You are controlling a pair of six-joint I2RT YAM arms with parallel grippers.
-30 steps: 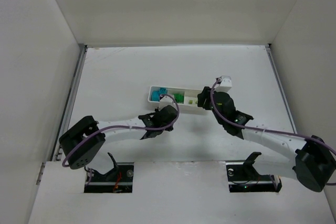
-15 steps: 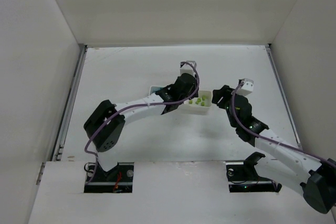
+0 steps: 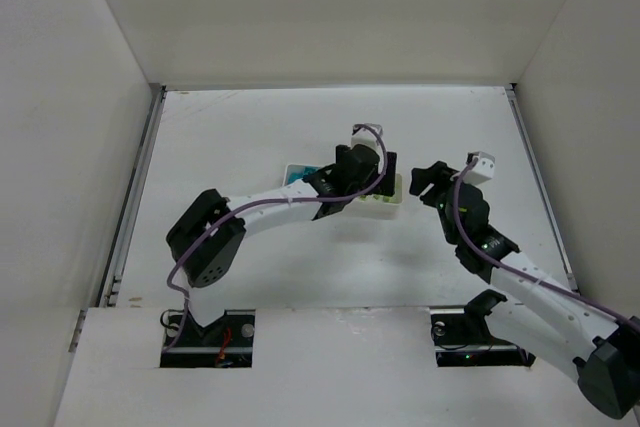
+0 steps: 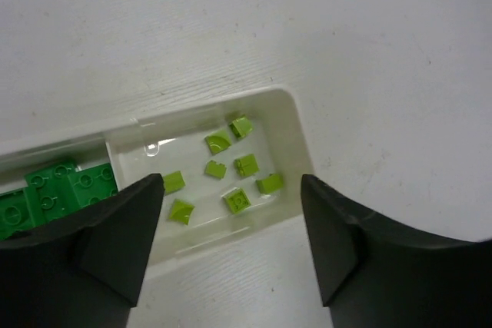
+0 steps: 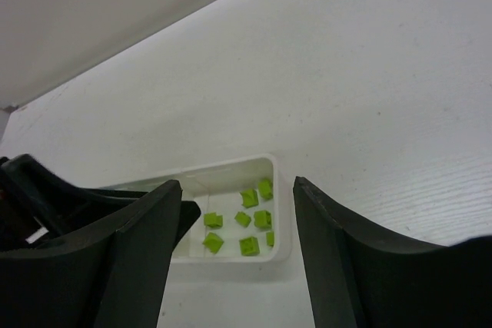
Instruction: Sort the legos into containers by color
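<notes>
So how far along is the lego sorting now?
Done: yellow-green legos lie in the end compartment of the tray, dark green legos in the next, cyan legos at the other end. In hand: nothing; left tool and right tool are open. Left: no loose lego visible outside.

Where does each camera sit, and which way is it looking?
Top camera: high behind the arms, looking down at the white table; both arms show.
Left wrist camera: on the left end effector, looking straight down into the long white plastic tray; its two dark fingers show.
Right wrist camera: on the right end effector, looking slantwise at the tray's end; its dark fingers show.
Shared: both wrist views see the small lime-green plastic bricks.
</notes>
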